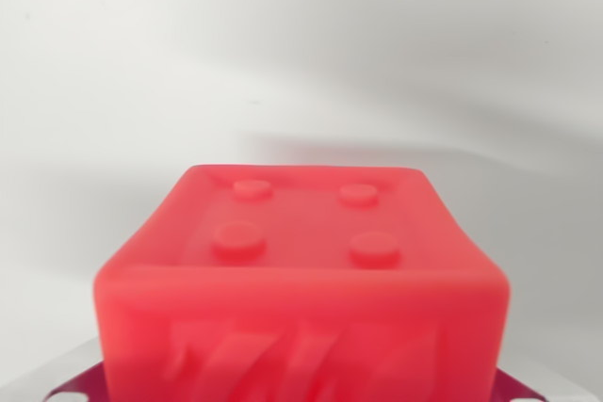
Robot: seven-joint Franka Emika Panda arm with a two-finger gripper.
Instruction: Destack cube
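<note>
Directly below the wrist camera I see a glossy red plastic cube (301, 280) with four round studs on top, filling the lower frame over a magenta edge (523, 391). Gripper fingers are out of view, so their opening I cannot tell. I judge approach or grasp; next, confirm grip, then lift straight.

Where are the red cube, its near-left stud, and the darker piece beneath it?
red cube (301, 270): wrist view, middle of its top face.
near-left stud (238, 238): wrist view, top of the round stud.
darker piece (80, 391): wrist view, corner showing lower left under the cube.
</note>
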